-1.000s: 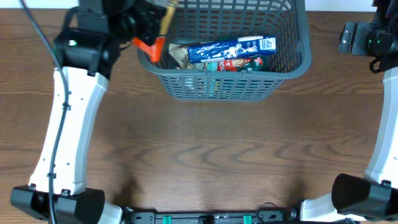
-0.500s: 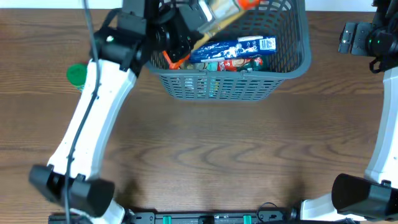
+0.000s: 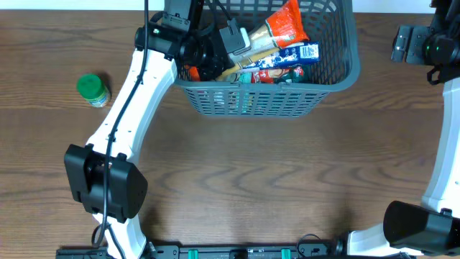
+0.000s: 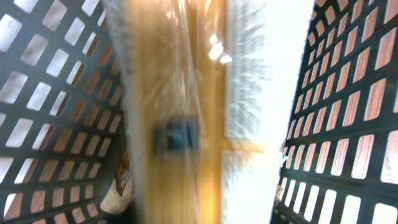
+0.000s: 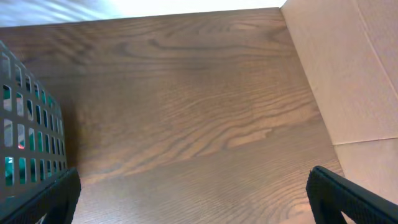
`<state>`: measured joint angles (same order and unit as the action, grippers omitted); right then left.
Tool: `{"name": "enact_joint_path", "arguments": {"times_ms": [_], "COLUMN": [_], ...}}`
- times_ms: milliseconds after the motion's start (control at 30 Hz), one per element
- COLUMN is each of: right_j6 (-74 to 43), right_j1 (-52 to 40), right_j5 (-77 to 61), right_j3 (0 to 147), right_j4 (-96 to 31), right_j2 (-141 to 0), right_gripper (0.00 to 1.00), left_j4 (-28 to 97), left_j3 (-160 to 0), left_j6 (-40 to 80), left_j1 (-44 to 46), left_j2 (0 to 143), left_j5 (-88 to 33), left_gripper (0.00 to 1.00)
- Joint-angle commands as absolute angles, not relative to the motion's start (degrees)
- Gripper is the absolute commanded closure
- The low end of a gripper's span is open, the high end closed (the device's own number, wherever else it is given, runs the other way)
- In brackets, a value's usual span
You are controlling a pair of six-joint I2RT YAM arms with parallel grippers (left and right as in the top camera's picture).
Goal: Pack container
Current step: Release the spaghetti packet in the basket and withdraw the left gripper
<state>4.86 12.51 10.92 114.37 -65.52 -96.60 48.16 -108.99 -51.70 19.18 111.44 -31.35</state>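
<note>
The container [image 3: 338,72], a grey-blue lattice basket, stands at the table's far middle. A blue packet [image 3: 287,53] and a red and green packet [image 3: 277,73] lie inside it. A long clear packet of yellow strands with an orange end [image 3: 272,32] slants across the top of them. My left gripper [image 3: 224,56] is at the packet's lower left end, inside the basket's left wall. In the left wrist view the blurred packet [image 4: 186,112] fills the frame between the lattice walls [image 4: 348,112] and hides the fingers. My right gripper [image 5: 193,199] hangs open over bare table at the far right.
A jar with a green lid [image 3: 91,89] stands on the table left of the basket. A cardboard box [image 5: 348,74] borders the table beyond the right gripper. The right arm's gripper [image 3: 413,43] sits right of the basket.
The left arm swung right from the basket's left rim, carrying the long packet over the basket. The packet now slants across the other packets. The green-lidded jar came into view.
</note>
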Motion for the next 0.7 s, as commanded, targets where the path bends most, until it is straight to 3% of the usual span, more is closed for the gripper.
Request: {"name": "enact_joint_path", "arguments": {"times_ms": [0,233,433,533,667], "right_j6": [5.39,5.41,5.41,5.41,5.41], "right_j1": [12.67,12.67,12.67,12.67,12.67], "right_j5": [10.9,10.92,10.9,10.92,10.92], "right_j3": [115.02,115.02,115.02,115.02,115.02], "right_j4": [-65.58,-65.58,-65.58,-65.58,-65.58], "right_j2": [-96.12,-96.12,-96.12,-96.12,-96.12], "right_gripper": [0.01,0.01,0.01,0.01,0.01], "left_j4": [47.72,46.68,39.2,35.31,32.8], "left_j3": [-111.35,-111.42,-111.55,-111.57,-111.57], "left_j6": [-51.03,-49.6,-40.56,-35.03,-25.47], "left_j1": [19.0,19.0,19.0,19.0,18.72], "left_j2": [108.88,108.07,103.61,100.49,96.33], "left_j5": [-34.48,-33.78,-28.34,-21.67,-4.21], "left_gripper": [0.02,0.02,0.01,0.02,0.02]}}
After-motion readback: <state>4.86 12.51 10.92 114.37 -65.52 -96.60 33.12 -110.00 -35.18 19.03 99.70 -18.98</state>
